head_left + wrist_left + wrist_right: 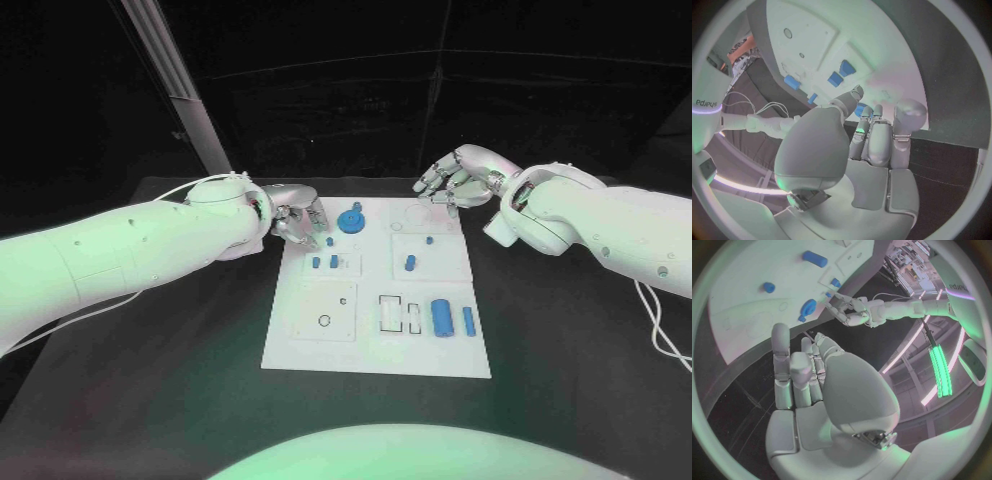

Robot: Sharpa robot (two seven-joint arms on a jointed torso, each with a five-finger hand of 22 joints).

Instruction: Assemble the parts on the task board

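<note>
Lying near on the black bench (173, 370), the white task board (378, 300) carries blue parts (441, 318) toward its right and far end, while beyond it the left hand (296, 218) at its far-left corner and the right hand (459, 178) past its far edge both hold nothing, fingers (879, 140) loosely curled; no writing on the board can be read.

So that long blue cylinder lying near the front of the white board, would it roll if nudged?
Probably: the blue cylinder looks round and lies on its side on the flat task board. It appears rigid and smooth, so likely slippery. Both robot hands hang elsewhere.
</note>
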